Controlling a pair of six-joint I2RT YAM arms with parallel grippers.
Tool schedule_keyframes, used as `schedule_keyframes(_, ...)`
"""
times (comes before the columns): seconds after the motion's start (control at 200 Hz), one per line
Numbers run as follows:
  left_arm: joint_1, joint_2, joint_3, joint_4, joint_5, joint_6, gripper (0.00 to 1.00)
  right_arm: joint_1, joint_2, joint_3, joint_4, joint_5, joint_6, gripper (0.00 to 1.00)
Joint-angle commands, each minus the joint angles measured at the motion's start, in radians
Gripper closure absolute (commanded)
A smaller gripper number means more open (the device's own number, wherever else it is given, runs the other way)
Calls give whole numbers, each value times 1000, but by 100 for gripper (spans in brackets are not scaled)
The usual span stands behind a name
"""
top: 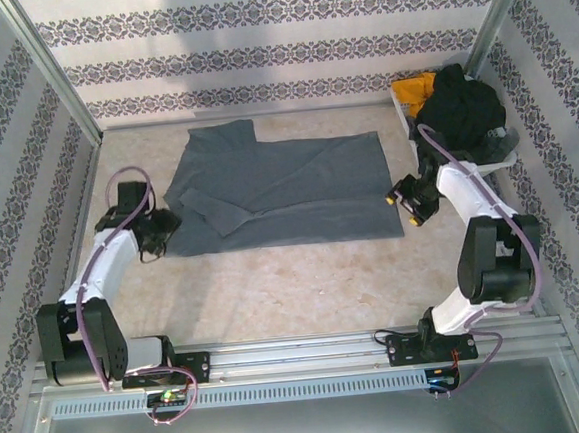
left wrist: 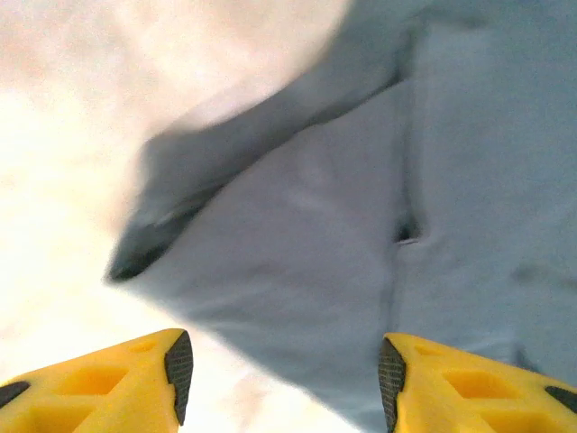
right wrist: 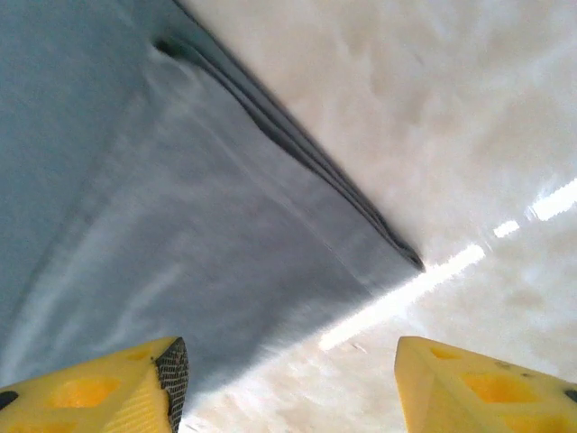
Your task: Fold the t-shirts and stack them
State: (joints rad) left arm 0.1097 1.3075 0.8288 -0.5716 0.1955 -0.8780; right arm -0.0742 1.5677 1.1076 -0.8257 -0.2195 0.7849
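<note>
**Grey t-shirt flat on worktop, both hands open and empty**

1. Task item. Grey t-shirt point(top: 283, 192) lies spread across the middle of the beige worktop point(top: 305, 285) in the top view. One section projects toward the back wall at the upper left of the garment. A strip of fabric is folded diagonally over its left part. The right and lower edges are straight.

2. Other garments. A black garment point(top: 467, 107) is heaped at the upper right of the frame, with a yellow garment point(top: 415, 91) just beside it on the left. Both are well apart from the grey t-shirt.

3. Left hand point(top: 158, 232). It sits at the lower left edge of the t-shirt. In the left wrist view, which is blurred, the yellow fingers point(left wrist: 135, 383) are spread wide with nothing between them. One is over bare worktop, the other over grey fabric.

4. Right hand point(top: 409, 200). It sits at the right edge of the t-shirt, near the lower right corner. In the right wrist view the fingers point(right wrist: 117, 392) are spread wide and hold nothing. A layered corner of the shirt lies ahead of them.

5. Contact. Whether either hand touches the fabric cannot be determined.
</note>
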Motion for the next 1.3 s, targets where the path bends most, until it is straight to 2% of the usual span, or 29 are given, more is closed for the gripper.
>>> schedule_keyframes(0.0, 77, 17, -83, 46, 80, -85, 42, 2, 3, -81, 49, -53, -21, 35)
schedule_keyframes(0.13, 103, 80, -86, 121, 105, -60, 41, -4, 45, -104, 68, -63, -21, 35)
schedule_keyframes(0.26, 104, 152, -97, 215, 143, -68, 44, -6, 98, -101, 74, -52, -17, 35)
schedule_keyframes(0.465, 103, 234, -71, 236, 150, -66, 63, -4, 138, -97, 76, -29, 14, 41)
schedule_keyframes(0.59, 104, 256, -56, 244, 139, -59, 76, -6, 170, -86, 77, -5, 25, 51)
schedule_keyframes(0.654, 104, 266, -43, 239, 132, -51, 84, -4, 203, -67, 78, -6, 26, 60)
schedule_keyframes(0.754, 104, 254, -25, 206, 98, -41, 99, 9, 231, -26, 70, 14, 20, 84)
schedule_keyframes(0.814, 104, 227, -18, 174, 62, -37, 100, 20, 219, -13, 59, 43, 14, 100)
schedule_keyframes(1.004, 105, 98, -28, 29, -15, -28, 100, 36, 98, -61, -8, 126, 1, 100)
schedule_keyframes(1.294, 102, -169, -216, -168, -90, -144, 100, 80, -142, -282, -85, 159, 42, 100)
